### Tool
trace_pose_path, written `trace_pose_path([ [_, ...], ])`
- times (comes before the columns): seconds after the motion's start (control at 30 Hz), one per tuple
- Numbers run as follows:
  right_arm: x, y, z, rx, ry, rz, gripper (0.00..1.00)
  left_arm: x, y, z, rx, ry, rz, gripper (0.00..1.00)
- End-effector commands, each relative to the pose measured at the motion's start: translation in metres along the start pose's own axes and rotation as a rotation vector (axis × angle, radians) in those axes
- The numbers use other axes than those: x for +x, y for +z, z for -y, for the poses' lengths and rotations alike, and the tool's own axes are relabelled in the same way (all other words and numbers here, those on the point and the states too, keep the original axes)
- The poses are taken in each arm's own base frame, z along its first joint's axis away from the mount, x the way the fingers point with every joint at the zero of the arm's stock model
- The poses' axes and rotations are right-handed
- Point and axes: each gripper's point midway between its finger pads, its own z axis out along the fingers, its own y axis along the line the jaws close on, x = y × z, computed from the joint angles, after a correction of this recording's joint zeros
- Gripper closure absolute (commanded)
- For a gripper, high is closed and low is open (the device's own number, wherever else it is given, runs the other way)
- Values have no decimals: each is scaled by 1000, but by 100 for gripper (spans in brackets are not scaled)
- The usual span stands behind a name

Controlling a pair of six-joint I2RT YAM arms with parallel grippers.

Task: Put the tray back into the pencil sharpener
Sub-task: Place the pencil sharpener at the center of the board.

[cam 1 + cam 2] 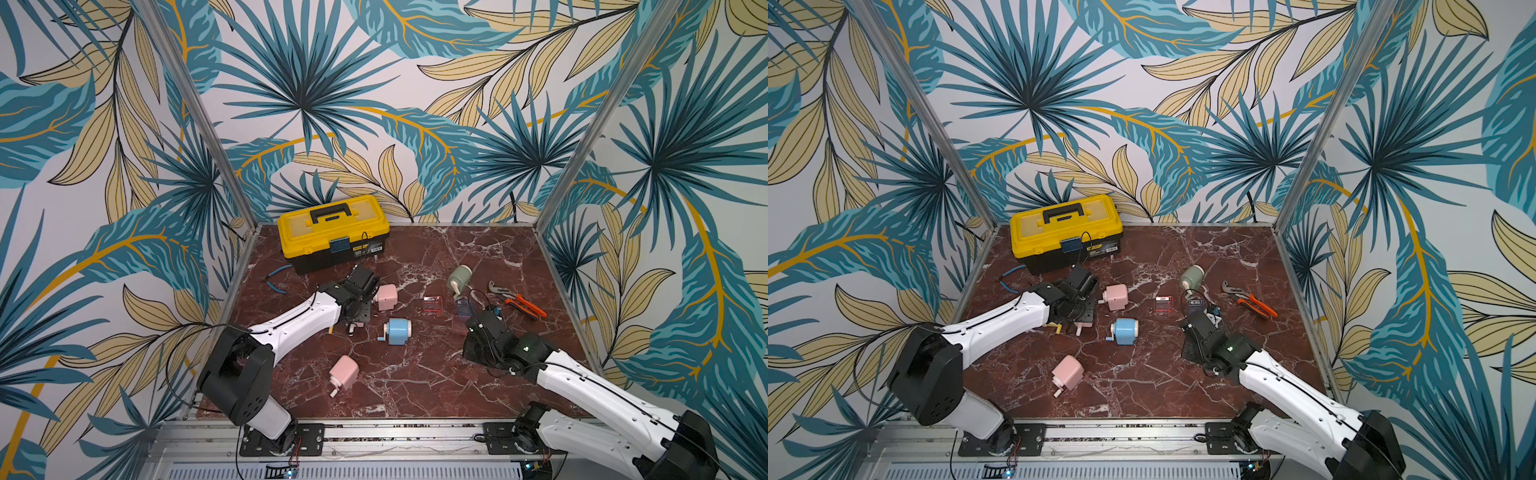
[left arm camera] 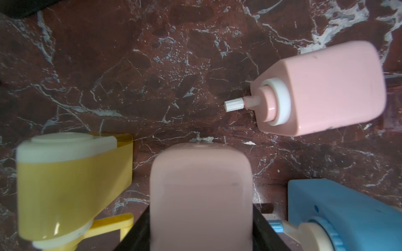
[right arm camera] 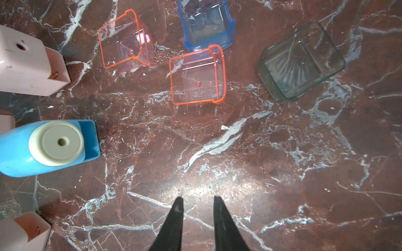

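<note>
- Booth with loud palm-leaf wallpaper (image 1: 374, 104) all round, and a dark red marble table (image 1: 415, 374) as the floor of it.
- Far left: yellow toolbox (image 1: 332, 232), lid down, so no idea what's inside.
- Blue-handled pliers (image 1: 276, 278) lie just in front of it.
- The left gripper (image 1: 357, 320) is clamped on the held pink sharpener (image 2: 201, 191), with a black jaw on each side of its body. The yellow sharpener (image 2: 71, 184) sits just to its left.
- The far pink sharpener (image 1: 386, 296) is just right of that gripper, crank pointing left. In the right wrist view its tray slot gapes open.
- The near pink sharpener (image 1: 345, 371) is closest to the robot, lying over with its slot open too.
- The blue sharpener (image 1: 399, 331) sits between those two, a bit to the right. Same deal, a hollow slot.
- Middle-right is where the trays are, all out on the marble: left orange tray (image 3: 125, 43), then right orange tray (image 3: 196, 78) pushed up against the blue tray (image 3: 206, 24).
- The grey tray (image 3: 301, 62) is off to the right. All four are see-through, with just marble showing through them.
- The green sharpener (image 1: 459, 277) lies beyond the trays.
- The right gripper (image 3: 198, 200) hangs on the near side of the trays, jaws a narrow gap apart, gripping nothing.
- Orange-handled pliers (image 1: 521, 306) are furthest right.
</note>
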Motion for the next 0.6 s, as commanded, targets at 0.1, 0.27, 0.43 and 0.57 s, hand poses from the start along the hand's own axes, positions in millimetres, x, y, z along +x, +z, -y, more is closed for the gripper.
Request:
trace_pose_path([
  [0.1, 0, -2, 2, 13, -8, -5, 73, -16, 9, -14, -70, -49, 10, 100],
  [0.27, 1, -2, 3, 13, -8, -6, 73, -16, 17, -23, -96, -54, -6, 86],
  [0.43, 1, -1, 3, 13, -8, -7, 73, -12, 24, -26, -96, -53, -32, 68],
  [0.57, 2, -1, 3, 13, -11, -10, 73, -7, 28, -26, -94, -62, -52, 51],
])
